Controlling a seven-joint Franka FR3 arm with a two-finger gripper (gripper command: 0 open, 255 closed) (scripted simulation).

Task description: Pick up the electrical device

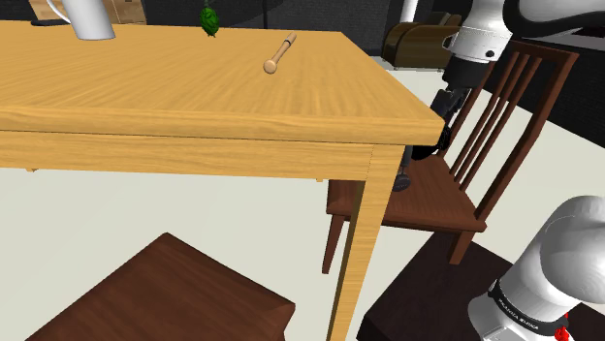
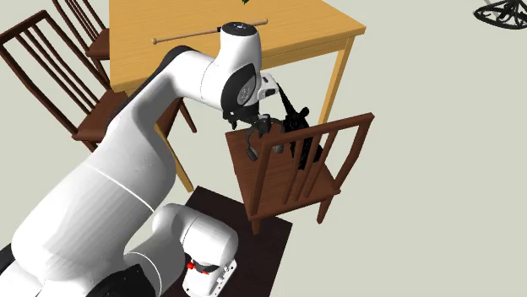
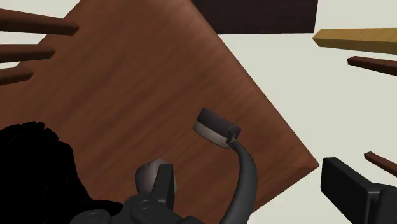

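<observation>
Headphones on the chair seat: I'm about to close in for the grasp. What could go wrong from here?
1. The headphones lie near the chair seat's edge; a bump from a finger might push them off.
2. Their band is thin and curved, so the open gripper may slip off when it closes.
3. The chair back and the table corner stand close to the arm; a wide move could hit either.

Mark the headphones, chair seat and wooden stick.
headphones [image 3: 215, 127]: wrist view, on the raised ear cup.
chair seat [image 3: 146, 76]: wrist view, on bare seat wood.
wooden stick [image 1: 280, 53]: shoulder view, on the mid-shaft.
</observation>
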